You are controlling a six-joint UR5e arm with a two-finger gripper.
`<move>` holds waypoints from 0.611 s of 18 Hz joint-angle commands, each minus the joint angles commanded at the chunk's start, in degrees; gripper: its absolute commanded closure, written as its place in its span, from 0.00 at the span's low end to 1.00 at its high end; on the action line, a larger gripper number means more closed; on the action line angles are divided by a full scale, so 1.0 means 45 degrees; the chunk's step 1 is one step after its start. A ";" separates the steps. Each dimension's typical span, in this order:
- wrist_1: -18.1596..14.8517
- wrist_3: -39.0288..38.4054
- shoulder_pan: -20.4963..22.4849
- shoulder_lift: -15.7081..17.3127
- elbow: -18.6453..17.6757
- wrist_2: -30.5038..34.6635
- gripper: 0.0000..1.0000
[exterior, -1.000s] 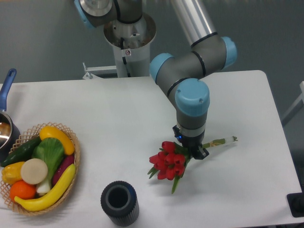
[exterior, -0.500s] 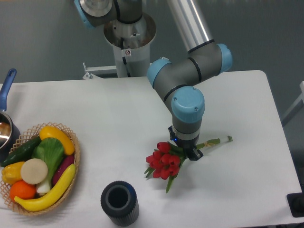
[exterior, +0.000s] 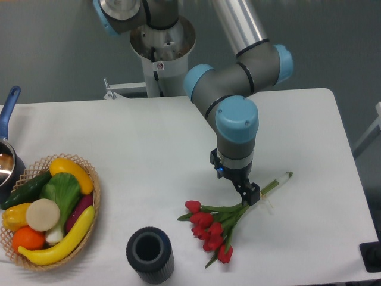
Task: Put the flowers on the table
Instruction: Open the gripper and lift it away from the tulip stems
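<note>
The flowers, a bunch of red tulips with green leaves, lie flat on the white table at the front right. Their heads fan out toward the front edge. The bound stems run up and to the right. My gripper hangs just over the stems where they meet the leaves, pointing down. Its dark fingers stand apart above the stems, and the bunch rests on the tabletop rather than hanging from them.
A black cylindrical cup stands at the front edge, left of the tulips. A wicker basket of toy fruit and vegetables sits at the far left. Behind it a pot with a blue handle pokes in. The arm's base is at the back.
The bunch was tilted and bunched up under the gripper; now it lies stretched out and fanned on the table. The wrist has risen a little and the hold has loosened.
</note>
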 joint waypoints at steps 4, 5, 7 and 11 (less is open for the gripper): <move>-0.2646 0.0078 0.0505 0.0059 0.1908 -0.0486 0.00; -0.3237 0.0117 0.0740 0.0040 0.2419 -0.0779 0.00; -0.3711 0.0699 0.1131 0.0020 0.2833 -0.1229 0.00; -0.3867 0.2692 0.1660 0.0118 0.2757 -0.1466 0.00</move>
